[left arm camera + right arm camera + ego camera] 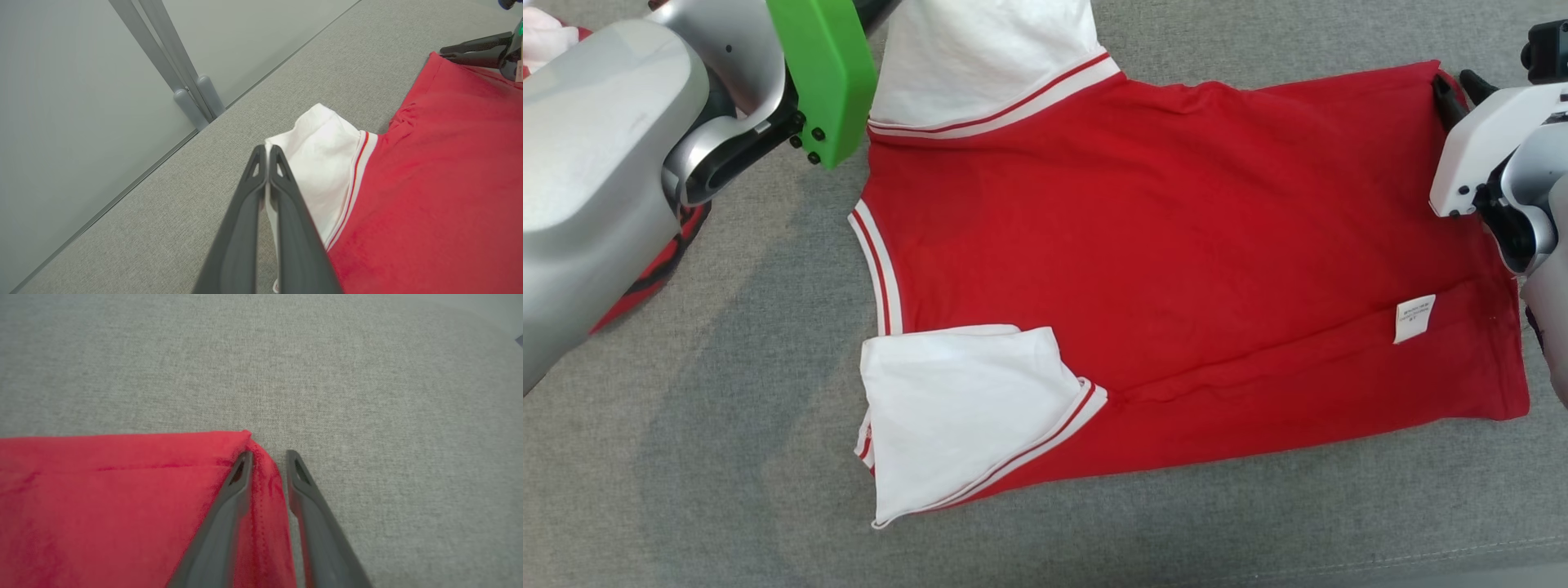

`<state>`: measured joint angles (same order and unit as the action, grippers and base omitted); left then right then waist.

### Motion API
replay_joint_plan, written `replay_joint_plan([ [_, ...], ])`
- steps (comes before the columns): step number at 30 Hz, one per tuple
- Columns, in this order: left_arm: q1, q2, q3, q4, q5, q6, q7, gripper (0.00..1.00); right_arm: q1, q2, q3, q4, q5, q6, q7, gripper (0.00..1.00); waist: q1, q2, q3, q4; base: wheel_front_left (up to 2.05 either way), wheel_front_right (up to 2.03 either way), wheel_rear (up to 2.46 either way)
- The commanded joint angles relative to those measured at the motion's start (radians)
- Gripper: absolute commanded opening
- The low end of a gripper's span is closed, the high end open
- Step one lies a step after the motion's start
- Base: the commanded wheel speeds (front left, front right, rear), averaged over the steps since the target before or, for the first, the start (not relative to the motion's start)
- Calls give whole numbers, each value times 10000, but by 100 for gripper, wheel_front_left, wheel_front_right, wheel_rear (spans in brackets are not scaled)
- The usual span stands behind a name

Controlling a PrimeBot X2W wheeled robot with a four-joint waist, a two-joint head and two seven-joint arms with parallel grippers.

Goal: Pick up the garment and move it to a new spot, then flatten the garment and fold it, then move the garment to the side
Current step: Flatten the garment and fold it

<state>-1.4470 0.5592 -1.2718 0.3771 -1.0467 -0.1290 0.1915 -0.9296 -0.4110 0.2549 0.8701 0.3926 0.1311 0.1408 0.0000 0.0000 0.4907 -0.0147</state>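
The garment (1160, 245) is a red shirt with white sleeves, spread flat on the grey padded surface (727, 457). Its near sleeve (964, 408) lies folded onto the body. The far sleeve (322, 163) is drawn upward, and my left gripper (267, 150) is shut on that sleeve's edge, with a strip of white cloth showing between the fingers. My right gripper (269, 455) is at the far hem corner (245, 437). Its jaws stand apart, one finger on the red cloth and one on the bare surface, with the hem edge between them. The right gripper (1458, 88) also appears in the head view.
The left arm's green wrist housing (821, 73) hangs over the shirt's collar side. Another red cloth (662, 269) lies under my left forearm. A white label (1414, 317) sits near the hem. A grey wall with posts (192, 94) borders the surface's far edge.
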Motion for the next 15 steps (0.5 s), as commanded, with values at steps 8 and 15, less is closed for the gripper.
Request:
replay_joint_plan([
  [8,-67,170,-78,138,-119,-17,-212,0,-249,-58,529,610,414,-11,183,0,0,0,-58,-58,0,0,0],
  [15,0,286,-90,269,94,-17,-679,0,-521,-274,863,419,777,-11,-324,0,0,0,-236,-116,0,0,0],
])
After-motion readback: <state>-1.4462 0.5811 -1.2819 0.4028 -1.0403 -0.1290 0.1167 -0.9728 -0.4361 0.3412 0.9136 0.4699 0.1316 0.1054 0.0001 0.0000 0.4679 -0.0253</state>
